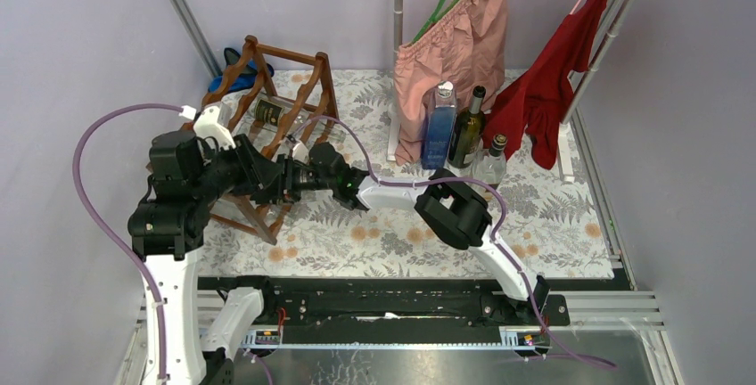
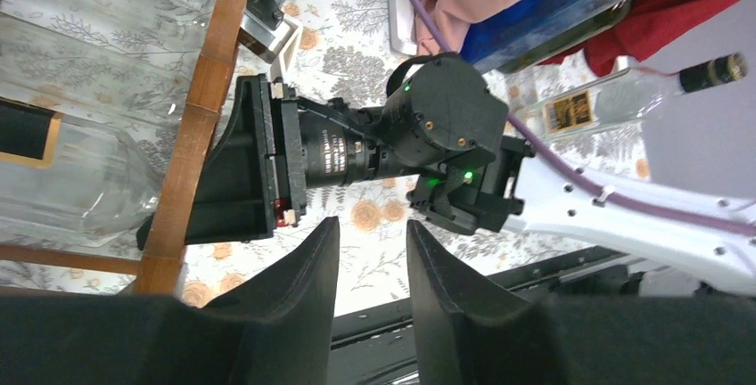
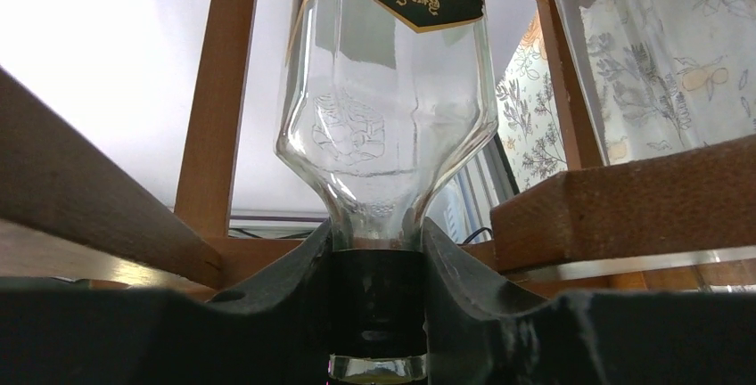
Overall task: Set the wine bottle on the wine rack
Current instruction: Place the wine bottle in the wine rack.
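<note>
Right tool (image 3: 376, 256) pinches the dark neck of the wine bottle (image 3: 388, 118). The clear glass body runs straight ahead of the tool, between the wooden rails of the wine rack (image 3: 209, 118), with one rail on either side of the fingers. Left tool (image 2: 370, 256) stands slightly spread and empty, near the right tool. The glass is judged rigid, slippery and breakable. The neck offers the narrowest hold, but the weight lies ahead of the fingers.

Left end effector (image 2: 373, 223) parted beside rack (image 2: 202, 109)
</note>
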`<state>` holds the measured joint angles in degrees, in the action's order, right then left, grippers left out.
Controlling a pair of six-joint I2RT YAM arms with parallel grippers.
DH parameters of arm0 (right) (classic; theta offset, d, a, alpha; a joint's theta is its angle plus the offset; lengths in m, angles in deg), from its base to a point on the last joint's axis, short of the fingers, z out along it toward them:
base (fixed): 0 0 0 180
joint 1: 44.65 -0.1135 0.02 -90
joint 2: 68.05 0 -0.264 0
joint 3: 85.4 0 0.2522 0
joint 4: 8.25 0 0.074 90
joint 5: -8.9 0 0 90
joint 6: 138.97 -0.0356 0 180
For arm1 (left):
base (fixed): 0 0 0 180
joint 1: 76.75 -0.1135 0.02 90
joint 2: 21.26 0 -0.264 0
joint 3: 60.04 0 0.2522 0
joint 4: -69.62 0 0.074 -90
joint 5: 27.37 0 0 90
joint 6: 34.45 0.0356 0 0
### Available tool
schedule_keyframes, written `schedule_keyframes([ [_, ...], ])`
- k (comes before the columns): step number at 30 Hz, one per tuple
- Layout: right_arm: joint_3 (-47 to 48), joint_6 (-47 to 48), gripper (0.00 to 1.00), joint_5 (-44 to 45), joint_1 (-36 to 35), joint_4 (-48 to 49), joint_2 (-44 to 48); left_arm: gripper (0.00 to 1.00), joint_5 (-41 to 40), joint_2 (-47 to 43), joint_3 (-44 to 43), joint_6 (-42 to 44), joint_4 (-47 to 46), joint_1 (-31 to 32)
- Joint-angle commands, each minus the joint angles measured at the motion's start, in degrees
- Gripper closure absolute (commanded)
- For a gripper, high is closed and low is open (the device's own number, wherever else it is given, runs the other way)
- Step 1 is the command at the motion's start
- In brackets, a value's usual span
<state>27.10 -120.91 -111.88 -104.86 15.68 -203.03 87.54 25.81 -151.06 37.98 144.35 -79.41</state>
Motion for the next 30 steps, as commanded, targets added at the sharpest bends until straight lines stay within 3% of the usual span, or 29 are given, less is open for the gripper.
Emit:
schedule_keyframes([
  [1,2.6,-2.8,0.60,0.9,-0.6,8.4,0.6,0.61,-0.2,-3.0,2.2,7.8,-1.1,0.2],
  [6,2.7,-4.0,0.59,1.3,-0.6,8.5,-0.1,0.53,-4.5,-7.4,5.0,14.4,-1.2,0.2],
  [8,2.8,-4.0,0.59,1.2,-0.6,8.3,-0.2,0.56,-6.7,-7.2,4.7,14.9,-1.0,0.2],
  [9,2.8,-4.0,0.59,1.3,-0.6,8.2,-0.2,0.61,-6.9,-6.5,3.8,14.7,-0.7,0.1],
  [11,2.7,-3.8,0.59,1.3,-0.6,7.8,-0.4,0.87,-4.5,-4.4,2.3,15.2,0.4,0.2],
  [14,2.6,-3.5,0.59,1.5,-0.6,7.4,-0.4,0.96,-1.3,-3.1,2.6,16.9,2.6,0.2],
  [21,2.7,-3.2,0.59,1.8,-0.6,7.1,-0.7,0.95,0.8,-4.0,8.7,15.1,-3.4,1.0],
  [25,1.8,-3.0,0.59,1.7,-0.5,6.7,-0.2,0.87,-1.2,-4.0,8.6,21.7,-4.1,2.0],
  [30,1.4,-3.1,0.59,1.9,-0.5,6.7,0.0,0.86,-6.4,-4.6,12.2,21.4,-9.7,10.1],
])
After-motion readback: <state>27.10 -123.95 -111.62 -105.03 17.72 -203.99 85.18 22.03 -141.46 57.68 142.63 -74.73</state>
